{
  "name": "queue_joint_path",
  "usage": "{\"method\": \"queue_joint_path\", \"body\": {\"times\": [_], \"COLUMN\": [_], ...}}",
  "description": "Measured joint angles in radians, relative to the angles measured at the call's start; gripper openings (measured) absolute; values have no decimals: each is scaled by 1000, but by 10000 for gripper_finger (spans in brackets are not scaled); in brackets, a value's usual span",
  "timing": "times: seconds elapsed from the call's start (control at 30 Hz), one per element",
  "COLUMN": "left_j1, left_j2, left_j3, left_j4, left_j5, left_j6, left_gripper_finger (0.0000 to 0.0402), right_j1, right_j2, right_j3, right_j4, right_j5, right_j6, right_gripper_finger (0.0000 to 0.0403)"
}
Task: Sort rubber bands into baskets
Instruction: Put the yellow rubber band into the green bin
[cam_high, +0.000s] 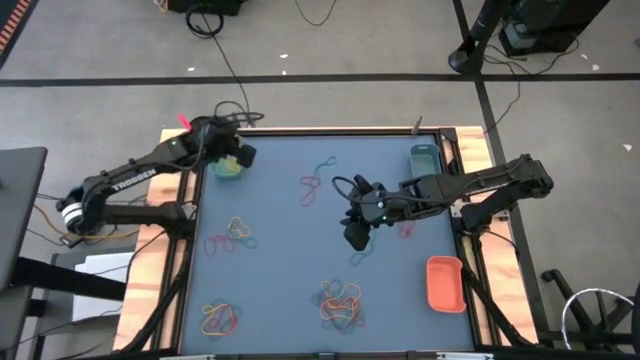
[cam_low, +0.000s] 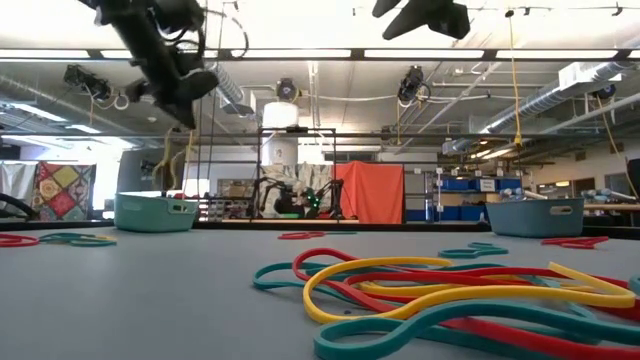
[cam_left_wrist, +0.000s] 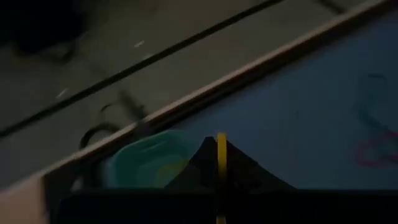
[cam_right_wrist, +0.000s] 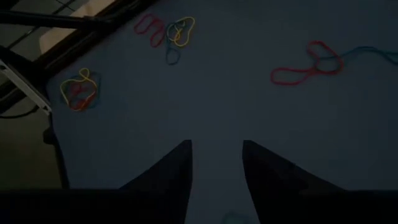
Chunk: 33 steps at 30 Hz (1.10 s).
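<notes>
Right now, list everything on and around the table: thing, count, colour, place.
Green basket: one, far left corner, under the left gripper.
Teal basket: one, far right corner.
Orange-red basket: one, near right edge.
Rubber bands: several loose clusters, red, yellow and teal, scattered over the table.
Yellow rubber band: one, pinched in the left jaws.
Black cables: on the floor beyond the table.
Left gripper: shut, over the green basket.
Right gripper: jaws apart, empty, mid-table.
</notes>
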Motion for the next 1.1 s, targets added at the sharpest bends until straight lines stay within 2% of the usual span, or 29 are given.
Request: {"method": "queue_joint_path", "body": {"times": [0.17, 0.43, 0.67, 0.77, 0.93, 1.03, 1.1], "left_j1": [96, 191, 228, 236, 237, 238, 238], "left_j2": [1, 2, 12, 40, 98, 113, 112], "left_j3": [-36, -127, -166, -167, -167, -166, -147], "left_j4": [-9, 21, 27, 17, 20, 19, -11], "left_j5": [-47, -42, 68, 68, 81, 85, 148], "left_j6": [-110, -140, -174, -189, -189, -139, -133], "left_gripper_finger": [7, 7, 14, 39, 104, 132, 140], "right_j1": [0, 3, 4, 3, 2, -2, -7], "right_j2": [0, 0, 0, 0, 17, 56, 98], "right_j3": [-1, -1, -1, -2, -2, -3, -3], "right_j4": [2, 2, 2, 2, 1, 12, 25], "right_j5": [6, 7, 6, 6, -18, -48, -63], "right_j6": [19, 48, 85, 102, 79, 78, 67], "right_gripper_finger": [153, 153, 153, 153, 153, 153, 153]}}
